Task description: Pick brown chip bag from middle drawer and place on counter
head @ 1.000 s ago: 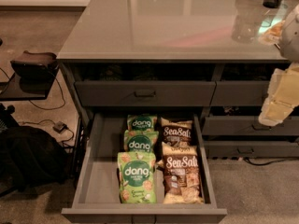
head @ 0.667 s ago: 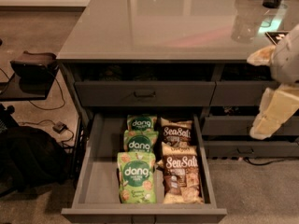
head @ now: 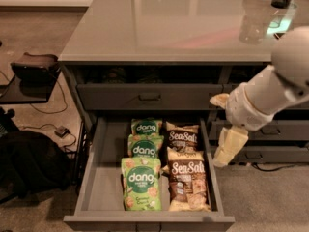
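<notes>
camera view shows the tool (head: pixel 224 123), jaws apart, just right of the open drawer (head: pixel 101 182), with the front brown chip bag (head: pixel 187 185) lying lengthwise front-to-back, down-left of it.

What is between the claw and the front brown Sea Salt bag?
In the camera view, only the dark-grey drawer's right wall separates the cream claw, right of it, from that crinkly brown bag.
</notes>
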Robot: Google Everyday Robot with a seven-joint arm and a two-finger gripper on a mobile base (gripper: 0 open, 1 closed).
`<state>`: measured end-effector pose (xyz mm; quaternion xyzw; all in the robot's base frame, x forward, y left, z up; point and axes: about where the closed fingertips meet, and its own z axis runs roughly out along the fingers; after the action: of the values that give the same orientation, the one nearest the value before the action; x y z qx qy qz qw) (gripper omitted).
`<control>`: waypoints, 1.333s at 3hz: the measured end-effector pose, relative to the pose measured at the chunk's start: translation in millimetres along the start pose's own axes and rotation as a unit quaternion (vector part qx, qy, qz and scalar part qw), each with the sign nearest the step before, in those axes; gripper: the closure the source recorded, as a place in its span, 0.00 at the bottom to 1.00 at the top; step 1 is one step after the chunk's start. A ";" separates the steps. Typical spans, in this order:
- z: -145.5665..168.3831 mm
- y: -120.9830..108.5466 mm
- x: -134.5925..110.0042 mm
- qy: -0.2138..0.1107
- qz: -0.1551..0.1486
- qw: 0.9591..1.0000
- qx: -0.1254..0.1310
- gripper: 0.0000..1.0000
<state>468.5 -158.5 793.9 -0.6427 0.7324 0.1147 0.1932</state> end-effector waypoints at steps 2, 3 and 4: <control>126.8 -40.7 54.9 0.079 0.017 0.997 -0.015 0.00; 166.1 -63.3 93.1 0.098 0.066 0.993 -0.022 0.00; 193.1 -83.9 128.3 0.105 0.114 0.987 -0.030 0.00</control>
<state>564.6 -205.6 571.8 -0.5690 0.8133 0.0902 0.0818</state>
